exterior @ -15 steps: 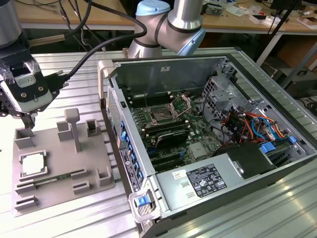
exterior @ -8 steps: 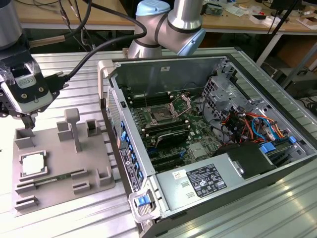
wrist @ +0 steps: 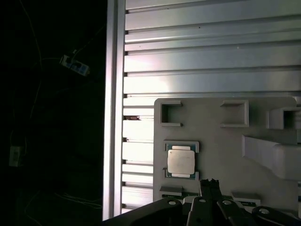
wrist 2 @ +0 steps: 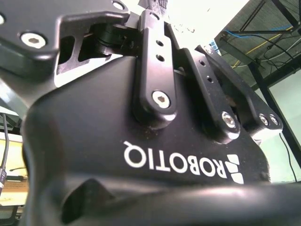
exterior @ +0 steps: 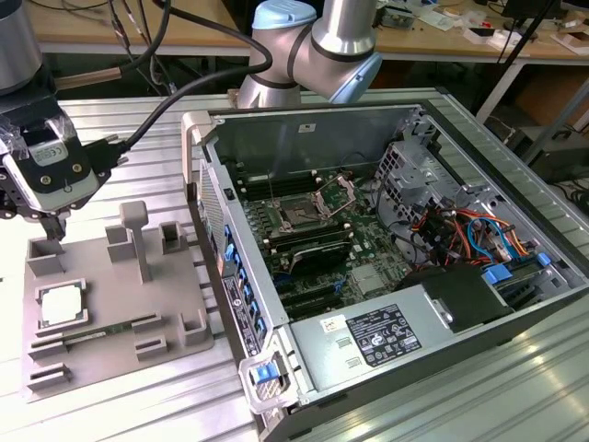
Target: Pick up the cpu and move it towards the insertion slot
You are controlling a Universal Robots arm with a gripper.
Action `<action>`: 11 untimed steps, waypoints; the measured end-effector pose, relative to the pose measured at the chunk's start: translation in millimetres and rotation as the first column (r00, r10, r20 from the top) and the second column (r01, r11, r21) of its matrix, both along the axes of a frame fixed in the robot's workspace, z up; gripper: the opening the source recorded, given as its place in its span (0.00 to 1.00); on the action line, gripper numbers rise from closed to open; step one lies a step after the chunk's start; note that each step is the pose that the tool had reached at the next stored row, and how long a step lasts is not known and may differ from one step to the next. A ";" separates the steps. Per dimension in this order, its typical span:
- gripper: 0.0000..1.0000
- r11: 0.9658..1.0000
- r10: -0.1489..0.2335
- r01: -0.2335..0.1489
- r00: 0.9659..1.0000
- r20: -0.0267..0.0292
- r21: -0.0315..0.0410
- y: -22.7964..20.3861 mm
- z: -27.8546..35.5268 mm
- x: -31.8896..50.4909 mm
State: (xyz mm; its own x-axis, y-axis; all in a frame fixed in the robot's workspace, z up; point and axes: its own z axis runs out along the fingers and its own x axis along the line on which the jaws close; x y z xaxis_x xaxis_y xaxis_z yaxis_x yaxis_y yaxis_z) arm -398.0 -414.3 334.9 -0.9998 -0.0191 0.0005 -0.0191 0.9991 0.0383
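Exterior view, 9 o'clock of the frame: the gripper [exterior: 55,228] hangs over the far corner of the grey fixture plate [exterior: 120,318], pointing down. It sits well above a raised block [exterior: 46,260], and they do not touch. The gripper is fully shut. It has no hold of the chip.

At 6 o'clock from the gripper, the cpu [exterior: 63,304] lies flat in its square nest on the plate, pale top up. The first wrist view confirms it: the cpu [wrist: 181,161] sits square in the nest, apart from the gripper [wrist: 209,184].

At 3 o'clock from the plate stands the open computer case [exterior: 515,304]. Inside it, the insertion slot [exterior: 299,216] lies at 2 o'clock from the chip and well apart, its metal frame [exterior: 336,193] swung up.

Judgement: the step in hand is the approach, and pickup is not yet made. A grasp calls for centring over the chip and closing on its edges clear of the nest walls
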 end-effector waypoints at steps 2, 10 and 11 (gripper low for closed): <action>0.11 1.000 0.000 0.000 1.000 0.000 0.000 0.0 -0.5 0.0; 0.11 1.000 0.000 0.000 1.000 0.000 0.000 0.0 -2.6 0.0; 0.11 1.000 0.000 0.000 1.000 0.000 0.000 0.0 -2.8 0.0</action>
State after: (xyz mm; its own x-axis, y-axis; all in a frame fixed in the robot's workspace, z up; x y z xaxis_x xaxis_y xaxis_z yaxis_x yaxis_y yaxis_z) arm -398.0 -414.3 332.1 -0.9998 -0.0191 0.0005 -0.0191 0.9991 0.0382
